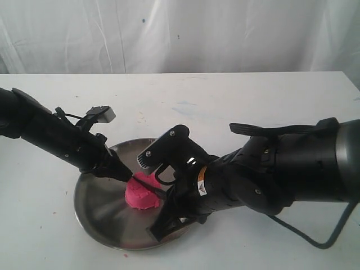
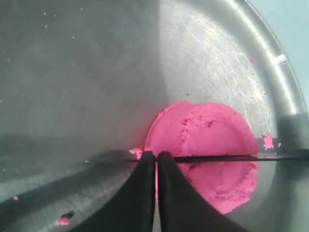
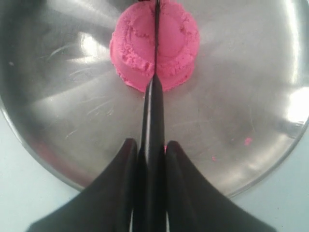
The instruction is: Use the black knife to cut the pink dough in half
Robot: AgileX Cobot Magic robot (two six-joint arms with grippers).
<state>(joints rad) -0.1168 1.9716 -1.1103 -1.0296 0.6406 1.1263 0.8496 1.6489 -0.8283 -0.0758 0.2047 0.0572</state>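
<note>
The left arm (image 1: 56,138) barred the plate's (image 1: 95,216) far-left rim, and the bulky right arm (image 1: 270,174) covered its right side. The black knife (image 3: 155,96) crossed the pink dough (image 3: 174,43). Room lay open over the near-left plate floor and the far tabletop (image 1: 225,90).

Right gripper (image 3: 151,143) hides the handle of the black knife (image 3: 154,96)

I'm looking at a round, shiny stainless-steel plate (image 1: 97,209) with a shallow raised rim and a scratched floor, sitting on a flat white tabletop (image 1: 236,95). In the right wrist view I count 2 tiny pink crumbs (image 3: 247,141) on the plate's floor near its rim. Faint bluish smudges (image 1: 184,104) mark the table behind the plate, and a wrinkled white fabric backdrop (image 1: 169,34) hangs along the far edge.
</note>
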